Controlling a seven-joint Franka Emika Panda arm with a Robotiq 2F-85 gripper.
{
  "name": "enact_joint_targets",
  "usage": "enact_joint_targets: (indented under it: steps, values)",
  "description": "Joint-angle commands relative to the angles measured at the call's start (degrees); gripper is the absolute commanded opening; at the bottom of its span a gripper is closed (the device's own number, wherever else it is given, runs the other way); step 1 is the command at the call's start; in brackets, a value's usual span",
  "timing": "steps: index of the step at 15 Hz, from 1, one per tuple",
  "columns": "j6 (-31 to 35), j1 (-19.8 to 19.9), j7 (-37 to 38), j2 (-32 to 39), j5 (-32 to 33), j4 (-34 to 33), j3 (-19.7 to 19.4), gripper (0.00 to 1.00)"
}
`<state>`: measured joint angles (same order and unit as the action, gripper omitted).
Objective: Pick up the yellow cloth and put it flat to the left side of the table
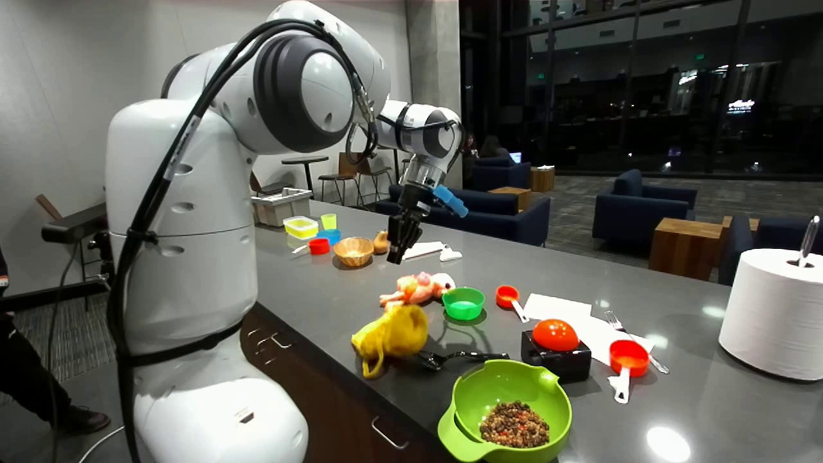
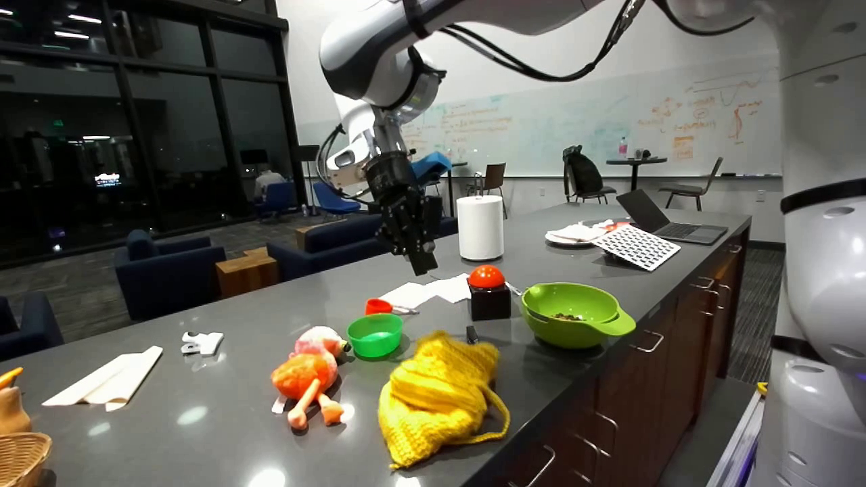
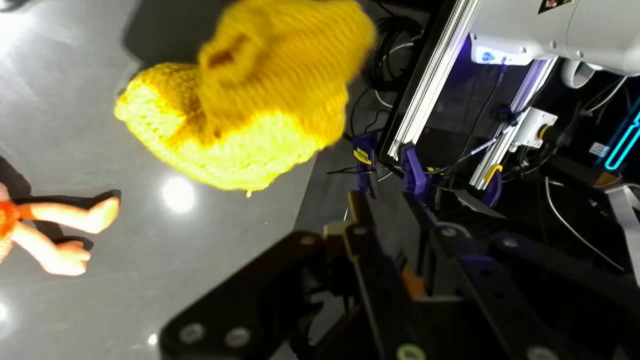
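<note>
Yellow cloth [image 2: 436, 396] is prob light, v soft, grippy knit, so best pinched at a raised fold [image 2: 443, 350] w/ the gripper [image 3: 390, 207], empty, jaws narrowly apart

1. The yellow cloth [image 2: 440, 396] looked knitted — ribbed, rough and matt.
2. The counter [image 1: 688, 321] was smooth and glossy.
3. The small green bowl [image 2: 375, 346] looked like translucent plastic.
4. The lime bowl [image 2: 572, 333] looked like plastic too — opaque, with a soft sheen.
5. The tool [image 3: 385, 204] looked matt, its bolts [image 3: 237, 336] shiny metal.
6. The basket [image 1: 353, 260] was woven like wicker.
7. The roll [image 1: 771, 321] was matt white paper.
8. The cabinet fronts [image 2: 683, 362] looked like wood.
</note>
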<state>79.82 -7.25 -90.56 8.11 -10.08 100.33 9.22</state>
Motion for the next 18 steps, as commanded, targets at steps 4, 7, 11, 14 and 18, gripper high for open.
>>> enact_joint_targets:
  steps: [4,7,11,14,18]
  values:
    - [0.1,0.6,2.9,-0.9,2.1,-0.4,-0.5,0.73]
    - [6.0,1.1,11.8,-3.4,-0.9,3.1,-1.2,0.94]
    - [14.4,2.5,18.7,-7.1,-3.8,10.2,-2.6,1.00]
    - [22.0,3.7,21.9,-10.5,-5.5,16.9,-4.2,1.00]
    - [33.9,4.0,25.7,-15.6,-9.1,26.2,-5.5,1.00]
